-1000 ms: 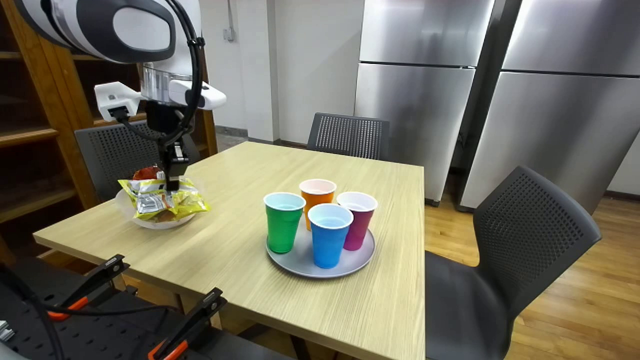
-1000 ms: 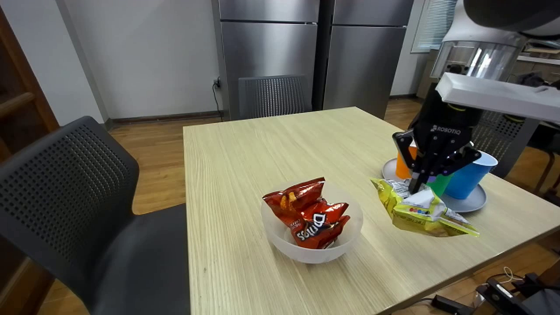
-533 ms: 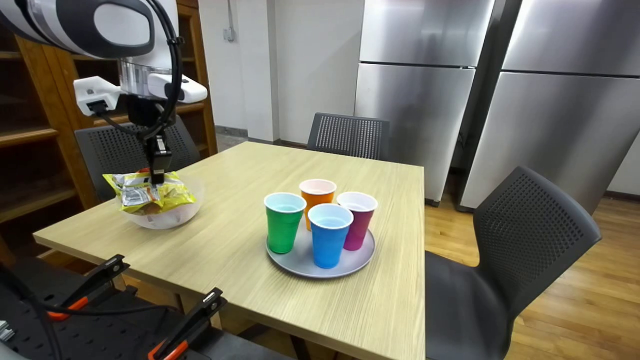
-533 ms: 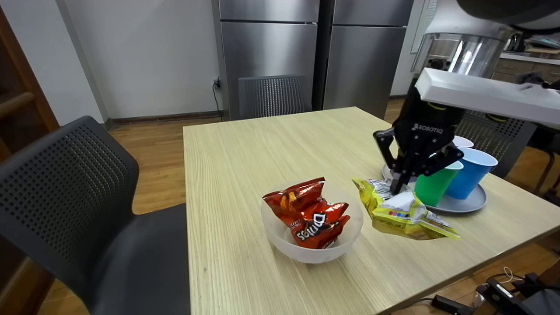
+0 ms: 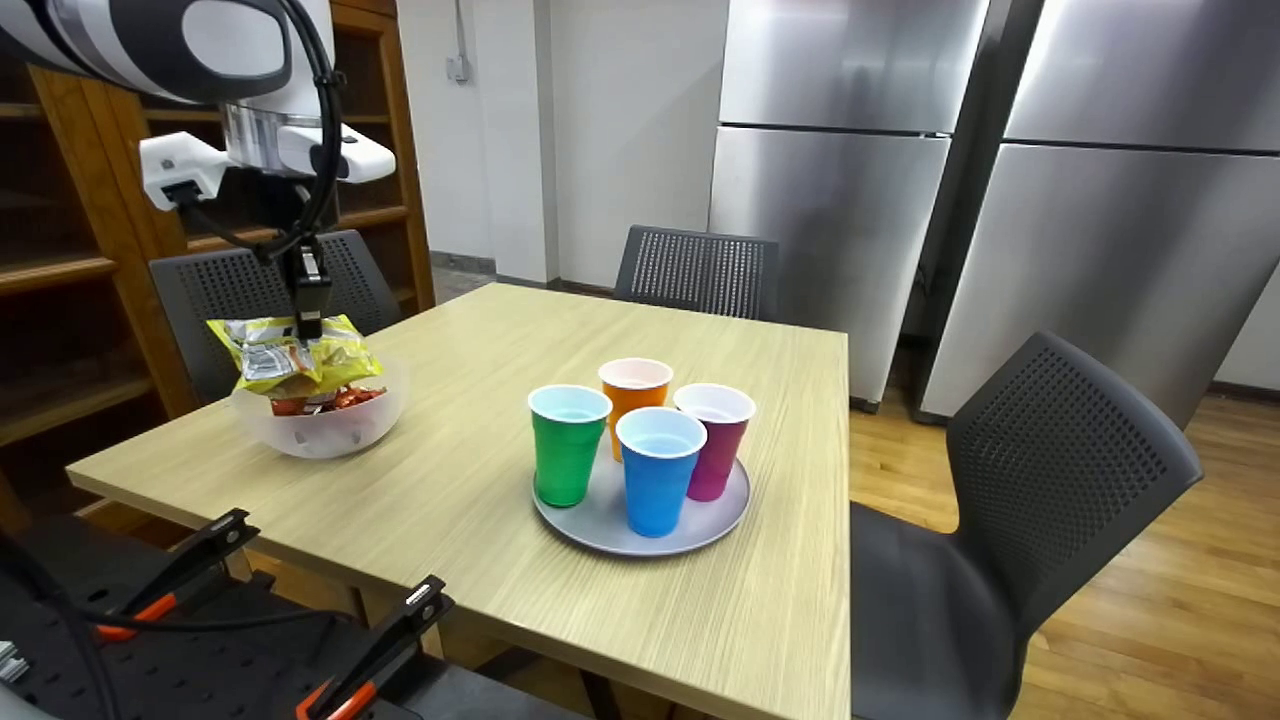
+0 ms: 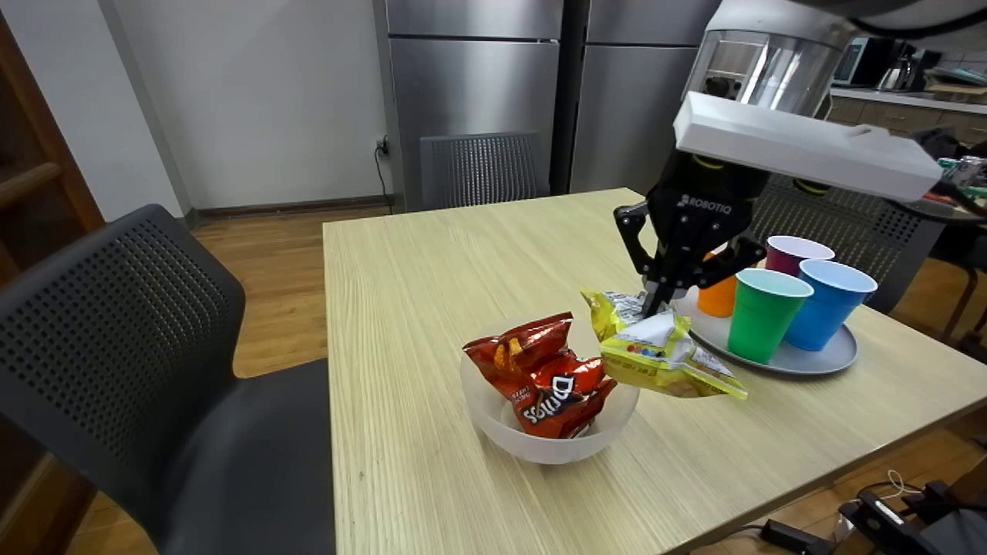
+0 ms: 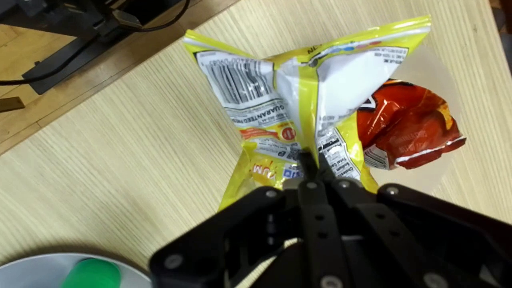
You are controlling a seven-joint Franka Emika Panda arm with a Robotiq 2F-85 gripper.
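Black jointed Robotiq tool pointing downward, slim black fingers pinched together, side linkages splayed outward. Clear-collared wrist just above tool; thick rounded white-and-grey arm higher above tool.

Table: pale, straight-edged, finely grained; it is carrying two round items and is running out of frame at the bottom in both exterior views. Bowl: frosted, translucent; it is standing upright, directly on the table, near an edge. Plate: grey, shallow; it is lying flat, directly on the table. Bowl and plate are resting clearly apart, with table showing between them.
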